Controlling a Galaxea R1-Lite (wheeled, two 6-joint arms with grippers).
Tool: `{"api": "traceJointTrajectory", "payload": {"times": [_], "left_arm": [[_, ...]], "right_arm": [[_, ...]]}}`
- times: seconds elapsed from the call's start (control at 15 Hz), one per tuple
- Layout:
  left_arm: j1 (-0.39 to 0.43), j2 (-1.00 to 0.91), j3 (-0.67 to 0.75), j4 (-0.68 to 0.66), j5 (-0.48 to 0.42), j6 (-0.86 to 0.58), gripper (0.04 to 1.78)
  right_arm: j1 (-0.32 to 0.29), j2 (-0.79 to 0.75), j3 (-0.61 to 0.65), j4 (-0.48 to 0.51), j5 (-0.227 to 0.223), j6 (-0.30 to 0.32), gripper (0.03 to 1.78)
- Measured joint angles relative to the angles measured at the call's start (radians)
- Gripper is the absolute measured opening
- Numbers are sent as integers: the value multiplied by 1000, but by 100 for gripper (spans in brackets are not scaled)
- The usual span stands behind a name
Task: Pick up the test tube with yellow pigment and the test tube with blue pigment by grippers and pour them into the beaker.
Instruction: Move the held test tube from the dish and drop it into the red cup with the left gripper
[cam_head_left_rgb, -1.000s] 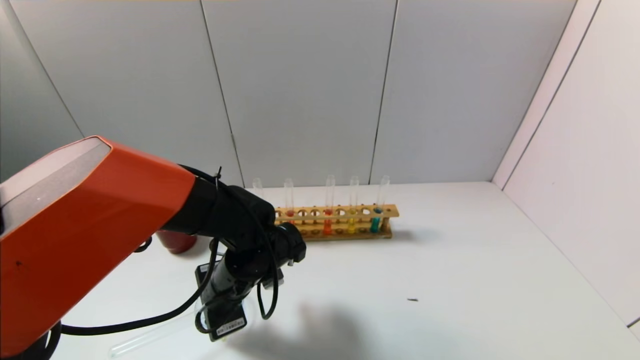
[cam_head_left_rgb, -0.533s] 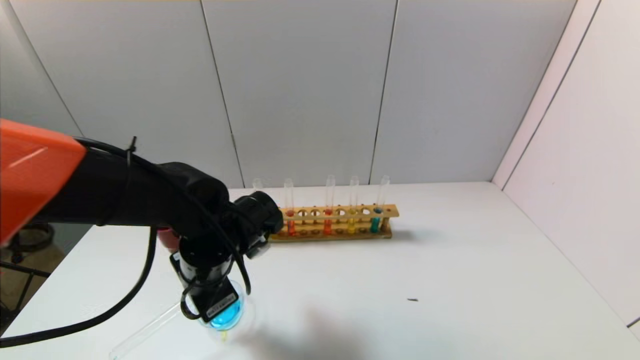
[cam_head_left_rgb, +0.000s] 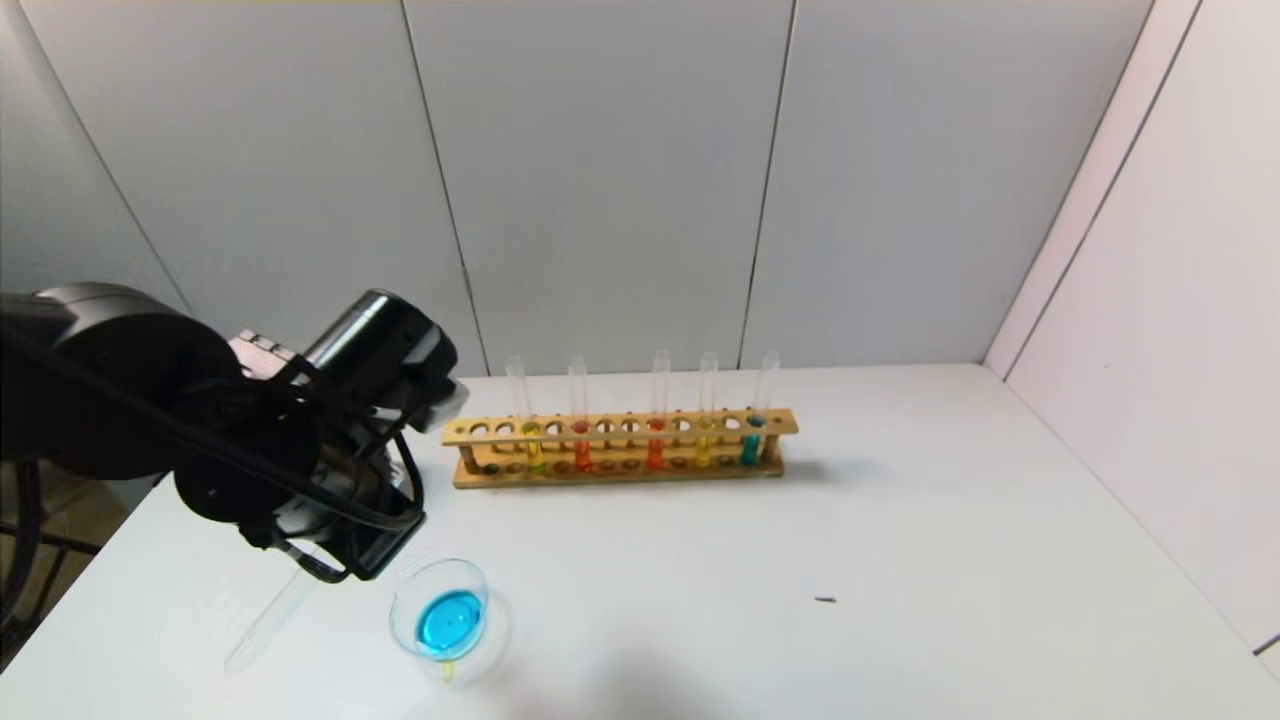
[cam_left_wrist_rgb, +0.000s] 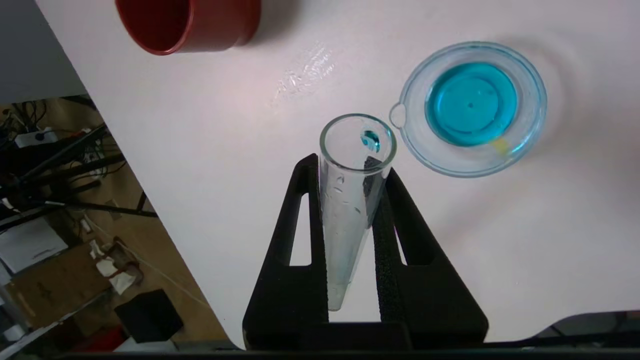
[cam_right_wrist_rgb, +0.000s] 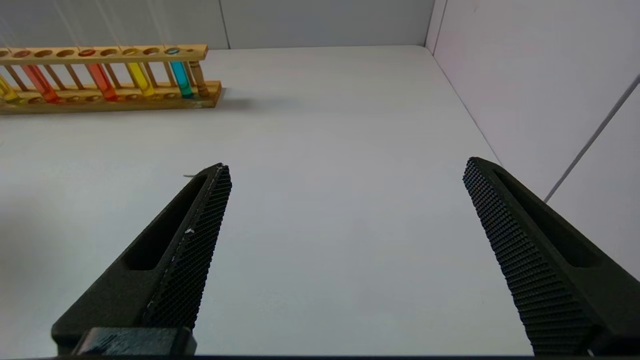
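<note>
My left gripper (cam_head_left_rgb: 338, 563) hangs over the table's left side, shut on a clear test tube (cam_head_left_rgb: 262, 625) that slants down to the left. Only a blue drop shows inside its mouth (cam_left_wrist_rgb: 371, 140), and its glass (cam_left_wrist_rgb: 345, 210) sits between the black fingers (cam_left_wrist_rgb: 300, 200). The beaker (cam_head_left_rgb: 440, 620) stands just right of the tube's mouth and holds blue liquid (cam_left_wrist_rgb: 471, 104). In the wooden rack (cam_head_left_rgb: 620, 468) stand a test tube with yellow pigment (cam_head_left_rgb: 704, 450), a second yellow one (cam_head_left_rgb: 533, 455) and a test tube with blue pigment (cam_head_left_rgb: 750, 446). My right gripper (cam_right_wrist_rgb: 346, 166) is open above bare table, off to the right of the rack.
A dark red cup (cam_left_wrist_rgb: 190, 22) stands near the table's left edge (cam_left_wrist_rgb: 165, 220), beyond the beaker. Orange (cam_head_left_rgb: 581, 455) and red (cam_head_left_rgb: 655, 452) tubes also stand in the rack. A small dark speck (cam_head_left_rgb: 825, 600) lies on the table. White walls close the back and right sides.
My left arm has drawn back to the left and risen, uncovering the beaker with its blue liquid and the rack's left end. The held tube went with it.
</note>
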Motion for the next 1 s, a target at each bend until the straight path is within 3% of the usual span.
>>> {"api": "traceJointTrajectory", "payload": {"times": [0.53,1.0], "left_arm": [[193,-108,34,-298,-11,-6,31],[317,-5,6,-603,-64,1,31]], "right_arm": [[0,0,0,0,0,0,170],[0,0,0,0,0,0,170]]}}
